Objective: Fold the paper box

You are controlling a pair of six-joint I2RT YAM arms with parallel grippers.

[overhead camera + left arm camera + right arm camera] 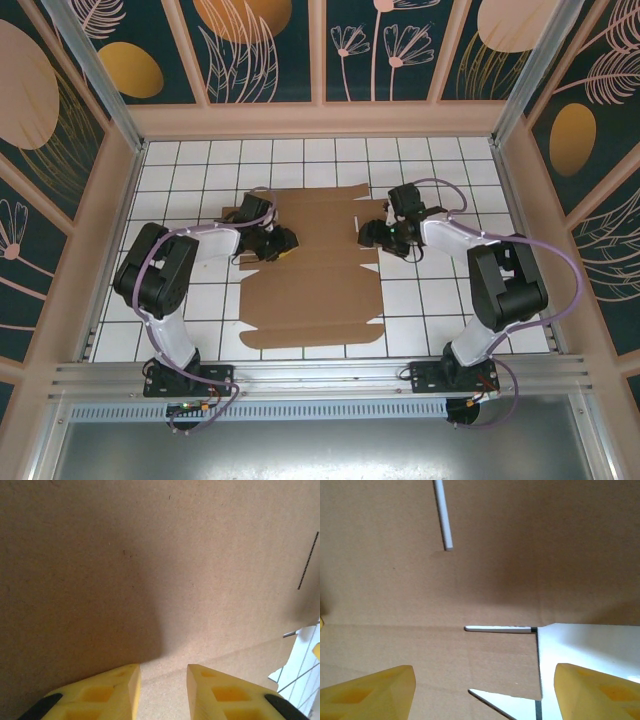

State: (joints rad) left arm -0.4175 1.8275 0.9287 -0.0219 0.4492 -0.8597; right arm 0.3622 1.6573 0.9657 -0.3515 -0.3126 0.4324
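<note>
Lying flat on the worktop [430, 300], the paper box [310, 265] is not folded yet. The left fingers [117, 690], narrow, and right fingers [375, 692], wide, sit low, maybe to lift its sides.

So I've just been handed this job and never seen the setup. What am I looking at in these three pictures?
Two robot arms are bolted at the near edge of a white tiled table. The wide picture looks down from above and behind them, with the left arm on the left. The other two pictures come from a camera on each wrist; the yellow fingers along the bottom belong to that arm's own claw. A brown cardboard box lies spread out on the table, not yet folded up. The left claw and the right claw are both low over its far half, one on each side. Both stand open, and I see nothing held in either.
</note>
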